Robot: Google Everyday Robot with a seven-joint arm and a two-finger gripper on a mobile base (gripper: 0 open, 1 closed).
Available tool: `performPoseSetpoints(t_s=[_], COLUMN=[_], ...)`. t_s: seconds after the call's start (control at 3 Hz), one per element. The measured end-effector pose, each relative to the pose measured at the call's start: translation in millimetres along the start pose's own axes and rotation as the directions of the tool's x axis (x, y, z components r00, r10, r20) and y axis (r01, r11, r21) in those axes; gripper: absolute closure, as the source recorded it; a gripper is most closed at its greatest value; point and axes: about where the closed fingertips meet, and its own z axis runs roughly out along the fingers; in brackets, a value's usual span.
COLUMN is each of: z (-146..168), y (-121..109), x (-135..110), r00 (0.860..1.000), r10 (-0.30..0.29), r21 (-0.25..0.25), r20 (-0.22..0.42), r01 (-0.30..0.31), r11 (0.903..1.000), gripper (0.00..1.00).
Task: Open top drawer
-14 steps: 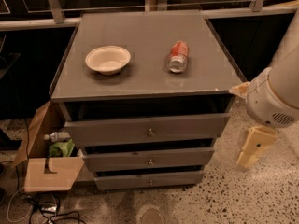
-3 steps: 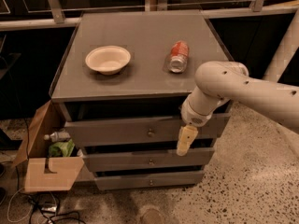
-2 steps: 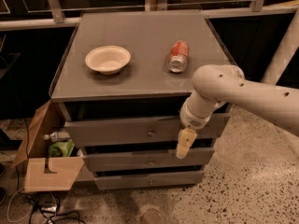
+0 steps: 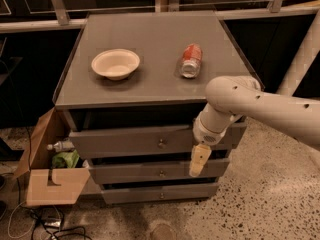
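Observation:
The top drawer (image 4: 125,140) is the widest grey front of the cabinet, with a small round metal knob (image 4: 161,143) at its centre. It stands out a little from under the cabinet top. My gripper (image 4: 197,161) hangs from the white arm (image 4: 260,104) that comes in from the right. It points down in front of the drawers, just right of the knob and slightly below it, over the gap to the middle drawer (image 4: 150,173).
A white bowl (image 4: 115,63) and a red can lying on its side (image 4: 190,60) rest on the cabinet top (image 4: 150,34). An open cardboard box (image 4: 47,184) with a bottle and green items stands at the cabinet's left. Cables lie on the speckled floor.
The arm came in from the far right and now hangs before the drawers. Over the last second the gripper shifted slightly down.

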Motion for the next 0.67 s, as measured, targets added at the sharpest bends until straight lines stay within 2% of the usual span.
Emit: performPoseSetpoints(t_s=[0.67], z=[-5.5], y=[4.0], x=[0.6], r00=[1.0], r10=[0.006], r21=[-0.001], r20=[0.001], r01=[-0.006], r11=[1.0], gripper=[0.0])
